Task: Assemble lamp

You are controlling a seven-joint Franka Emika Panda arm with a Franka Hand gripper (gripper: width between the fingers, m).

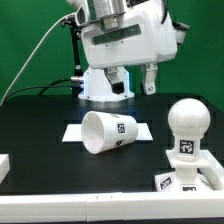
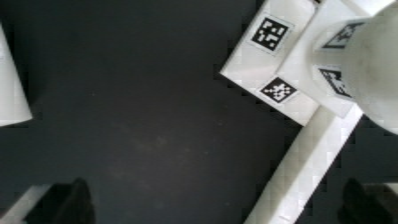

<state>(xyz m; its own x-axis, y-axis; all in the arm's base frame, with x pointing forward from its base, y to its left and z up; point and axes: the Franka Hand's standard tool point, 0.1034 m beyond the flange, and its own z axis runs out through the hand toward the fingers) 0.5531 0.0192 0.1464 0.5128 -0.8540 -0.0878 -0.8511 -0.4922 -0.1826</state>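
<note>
The tapered white shade (image 1: pixel 108 133) lies on its side at the table's middle, with a tag on its wall. The round bulb (image 1: pixel 187 119) stands upright on the blocky tagged base (image 1: pixel 178 180) at the exterior view's lower right. My gripper (image 1: pixel 137 84) hangs open and empty, high above the table behind the shade. In the wrist view the gripper (image 2: pixel 217 205) shows two dark fingertips (image 2: pixel 63 202) wide apart over bare black table. The tagged base (image 2: pixel 285 62) and part of the bulb (image 2: pixel 381 100) lie beyond them. A white curved edge (image 2: pixel 9 80), perhaps the shade, is at the side.
The marker board (image 1: pixel 143 130) lies flat under and behind the shade. A white block (image 1: pixel 3 166) sits at the exterior view's left edge. A long white bar (image 2: pixel 311 165) runs from the base between my fingertips. The robot's white pedestal (image 1: pixel 106 88) stands at the back.
</note>
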